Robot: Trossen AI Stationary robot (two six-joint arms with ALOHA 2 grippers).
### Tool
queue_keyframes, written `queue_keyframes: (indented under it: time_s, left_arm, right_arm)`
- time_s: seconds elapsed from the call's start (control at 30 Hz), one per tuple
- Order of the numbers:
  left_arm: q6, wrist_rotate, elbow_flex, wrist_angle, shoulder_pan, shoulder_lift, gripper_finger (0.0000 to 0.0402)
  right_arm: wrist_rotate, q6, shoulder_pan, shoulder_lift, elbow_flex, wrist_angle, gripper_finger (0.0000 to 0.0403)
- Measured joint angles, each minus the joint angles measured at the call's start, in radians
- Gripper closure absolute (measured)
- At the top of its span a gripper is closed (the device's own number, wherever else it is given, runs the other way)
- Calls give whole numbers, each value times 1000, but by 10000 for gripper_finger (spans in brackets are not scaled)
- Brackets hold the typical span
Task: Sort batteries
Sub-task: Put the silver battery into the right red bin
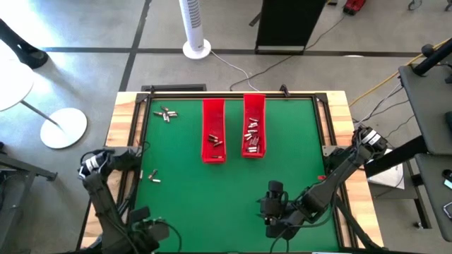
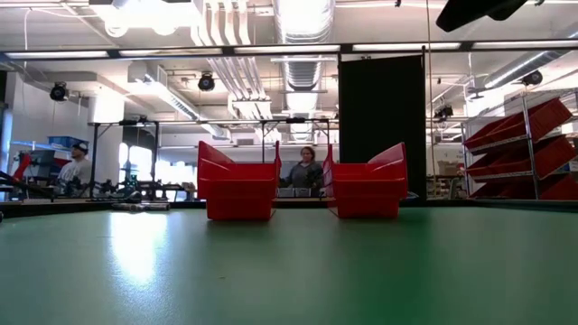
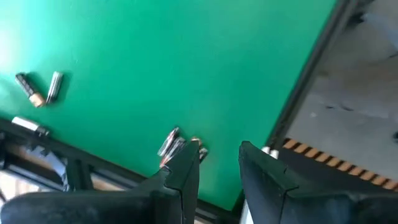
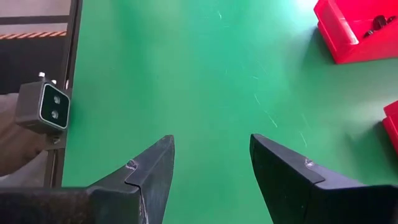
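Observation:
Two long red trays [image 1: 213,139] [image 1: 254,134] stand side by side at the table's far middle, each with batteries inside [image 1: 252,137]. Loose batteries lie on the green mat at the far left [image 1: 166,113], and a pair lies at the left middle [image 1: 153,176]. My left gripper [image 1: 145,229] [image 3: 219,163] hangs at the near left corner, pointing down, open and holding nothing. A small cluster of batteries [image 3: 177,144] lies just beyond its finger, and two more [image 3: 37,90] lie farther off. My right gripper [image 1: 273,192] [image 4: 211,155] hovers open over bare mat, near right of centre.
A black frame [image 3: 311,68] borders the mat, with wooden side boards [image 1: 120,134] beyond it. The small low camera [image 4: 42,106] sits at the near edge. The mat between the trays and my grippers is bare green. People stand behind the table [image 2: 307,167].

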Motion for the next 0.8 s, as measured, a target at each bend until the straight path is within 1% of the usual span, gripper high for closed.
queue_keyframes:
  time_s: [0.13,0.23,0.33,0.5,0.63,0.8]
  left_arm:
    - [-8,28,-80,20,-6,0,308]
    - [30,75,-143,62,4,1,308]
    - [89,150,-216,116,6,1,308]
    - [122,304,-331,209,5,1,308]
    - [120,323,-397,233,5,2,308]
    - [171,324,-448,254,6,2,308]
  right_arm:
    - [0,-10,2,0,-7,1,200]
    - [0,-10,3,0,-19,1,200]
    - [0,2,7,0,-30,1,200]
    - [-6,15,19,0,-38,0,200]
    - [-8,17,30,0,-38,13,200]
    - [-7,38,35,0,-38,23,200]
